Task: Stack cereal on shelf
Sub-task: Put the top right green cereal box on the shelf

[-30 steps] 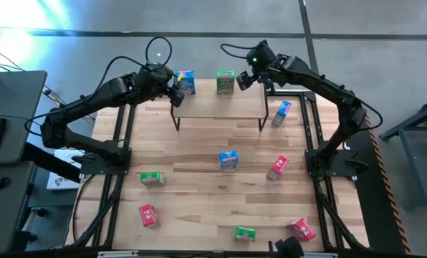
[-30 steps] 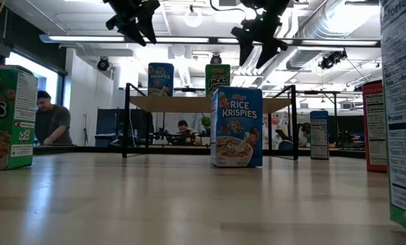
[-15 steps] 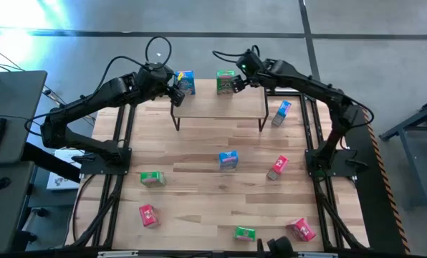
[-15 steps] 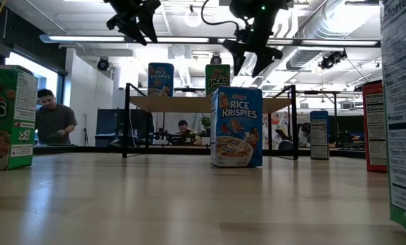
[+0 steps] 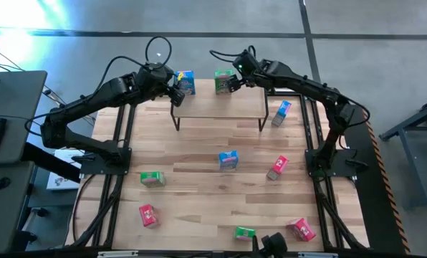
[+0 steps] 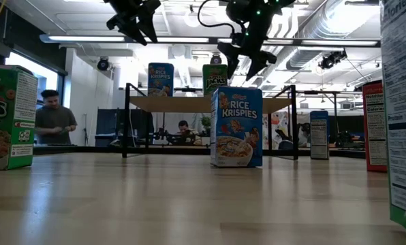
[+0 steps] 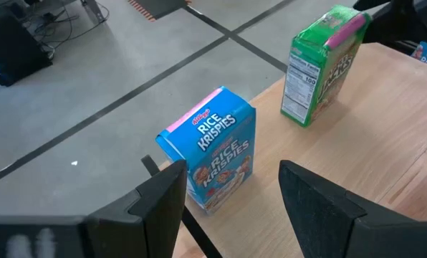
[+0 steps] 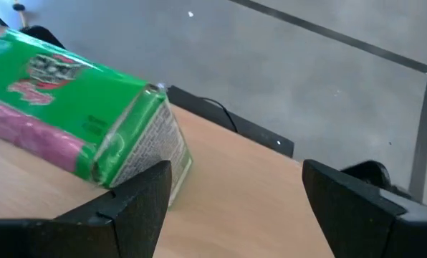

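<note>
Two cereal boxes already stand on the shelf (image 5: 217,104), both along its far edge: a blue box (image 5: 186,82) at the far left corner and a green box (image 5: 224,81) near the middle of that edge. Seven more wait on the tabletop (image 5: 199,186), among them a blue box (image 5: 228,160) near the centre, a red box (image 5: 278,167) toward the right edge and a green box (image 5: 151,178) toward the left edge. Your right gripper (image 5: 234,82) sits hard against the green box on the shelf with its jaws spread wide and nothing between them; the right wrist view shows that box tilted, so it looks as though you are nudging it rather than gripping it. If you mean to square it up, press low on its side and go gently, because a tall narrow box so close to the far edge could tip off the back. Draw the fingers away along the line you came in on so they do not drag it. Your left gripper (image 5: 176,91) hovers just beside the blue box at the far left corner, jaws partly open and empty, not touching it; leave it parked there until the right arm is clear.
</note>
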Robot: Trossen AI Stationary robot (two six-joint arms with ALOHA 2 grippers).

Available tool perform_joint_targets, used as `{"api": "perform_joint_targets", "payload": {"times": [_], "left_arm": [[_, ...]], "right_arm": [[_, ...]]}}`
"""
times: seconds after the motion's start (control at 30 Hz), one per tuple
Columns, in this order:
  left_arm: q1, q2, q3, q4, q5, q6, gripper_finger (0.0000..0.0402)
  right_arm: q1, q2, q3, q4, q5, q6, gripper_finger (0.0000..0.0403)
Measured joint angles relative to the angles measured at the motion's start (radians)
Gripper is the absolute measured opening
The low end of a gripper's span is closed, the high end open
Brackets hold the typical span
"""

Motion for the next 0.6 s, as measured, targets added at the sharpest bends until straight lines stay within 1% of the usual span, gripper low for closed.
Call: {"api": "perform_joint_targets", "payload": {"times": [0.4, 0.6], "left_arm": [[0.000, 0.000, 0.000, 0.000, 0.000, 0.000, 0.0214], [0.000, 0.000, 0.000, -0.001, 0.000, 0.000, 0.0214]], "right_arm": [[0.000, 0.000, 0.000, 0.013, -0.005, -0.020, 0.0307], [0.005, -0.017, 0.058, -0.064, -0.003, -0.030, 0.0307]]}}
